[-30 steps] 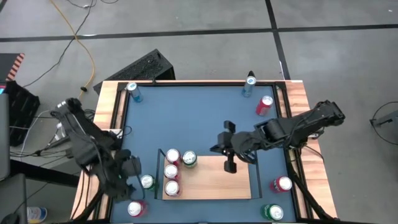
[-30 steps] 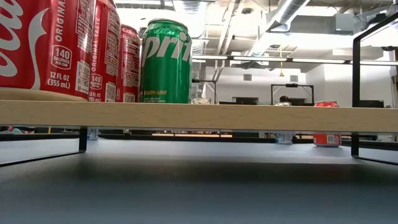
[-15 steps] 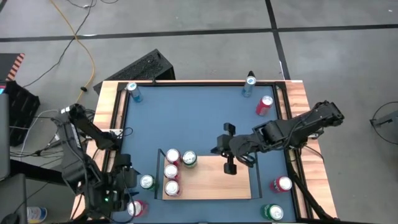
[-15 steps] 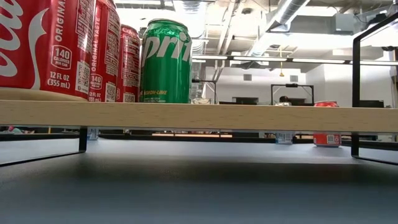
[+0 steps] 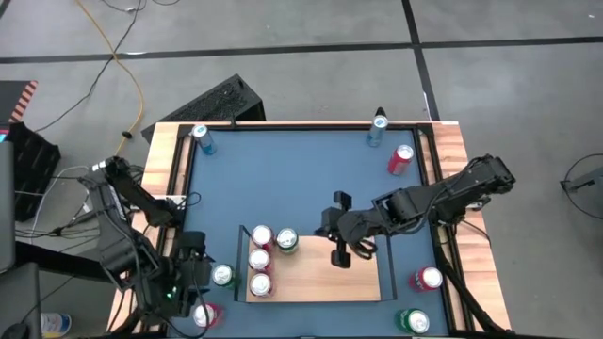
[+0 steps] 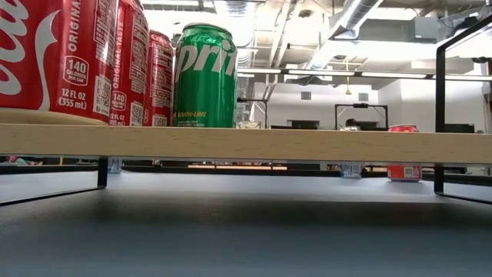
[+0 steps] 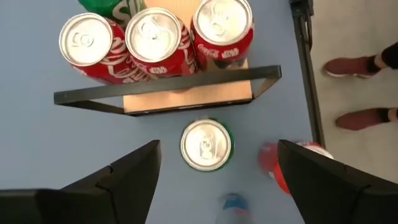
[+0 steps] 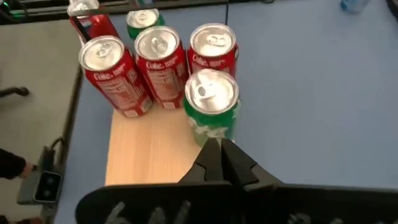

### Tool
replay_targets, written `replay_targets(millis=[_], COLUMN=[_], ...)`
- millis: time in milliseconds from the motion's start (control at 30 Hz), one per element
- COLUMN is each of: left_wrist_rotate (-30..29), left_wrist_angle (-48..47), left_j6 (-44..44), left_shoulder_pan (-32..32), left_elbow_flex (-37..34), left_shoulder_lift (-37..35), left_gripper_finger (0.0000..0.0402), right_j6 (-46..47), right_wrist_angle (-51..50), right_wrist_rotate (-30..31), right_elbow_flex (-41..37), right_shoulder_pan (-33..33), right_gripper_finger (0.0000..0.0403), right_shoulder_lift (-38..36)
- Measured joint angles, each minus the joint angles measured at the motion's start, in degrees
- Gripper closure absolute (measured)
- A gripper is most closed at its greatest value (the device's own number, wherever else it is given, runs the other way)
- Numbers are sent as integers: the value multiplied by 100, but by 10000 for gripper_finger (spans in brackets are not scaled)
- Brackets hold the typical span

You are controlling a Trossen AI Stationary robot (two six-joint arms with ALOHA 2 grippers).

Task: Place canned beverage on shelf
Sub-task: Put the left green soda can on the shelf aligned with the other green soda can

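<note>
- The shelf (image 5: 316,273) sat near the front of the blue table (image 5: 311,179), with three red cans (image 8: 155,65) in a row along its left end and a green can (image 8: 212,106) beside them on the board.
- A loose green can (image 7: 206,144) stood on the table just outside the shelf's left rail (image 7: 168,93).
- The left gripper (image 7: 211,180) hung above that can, fingers spread wide and empty; judged step: lining up a pick.
- Next, it needed to descend, straddle the can and close.
- The right gripper (image 5: 341,252) hovered over the shelf, clenched on nothing.
</note>
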Motion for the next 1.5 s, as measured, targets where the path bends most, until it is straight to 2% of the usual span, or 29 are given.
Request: replay_targets(millis=[67,167,267,433,533,633,833,1067,1167,1333,1500], left_wrist_rotate=[-26,-409,-594,-527,-549,-583,-861,-202,-182,-463,-456], left_wrist_angle=[-100,-420,-576,-591,-265,467,1383,2494,2917,2940,3276], left_j6=[-60,-520,-785,-697,-734,-599,-654,-524,-363,-150,6], left_shoulder_pan=[-1,-65,-253,-432,-428,-430,-426,-154,-83,-79,-67], left_elbow_flex=[0,-3,-4,-184,-531,-998,-1991,-3035,-3187,-3282,-3511], left_shoulder_lift=[-2,-14,-35,-33,-33,-92,-716,-1165,-1242,-1240,-1231], left_gripper_finger=[90,86,86,86,86,86,86,86,86,86,86], right_j6=[-43,-111,-201,-567,-570,-577,-572,-431,-373,-316,-313], right_wrist_angle=[329,850,1387,564,33,-476,-407,-669,-717,-775,-801], right_wrist_rotate=[-42,-129,-187,-738,-901,-913,-852,-845,-806,-749,-749], right_elbow_flex=[16,43,497,1515,1987,2122,2154,2138,2138,2138,2138], right_shoulder_pan=[8,-58,-249,-412,-375,-271,-133,-74,-74,-76,-76], right_gripper_finger=[403,403,403,403,403,403,403,403,403,403,403], right_shoulder_lift=[50,118,492,946,1101,1151,1178,1217,1217,1217,1217])
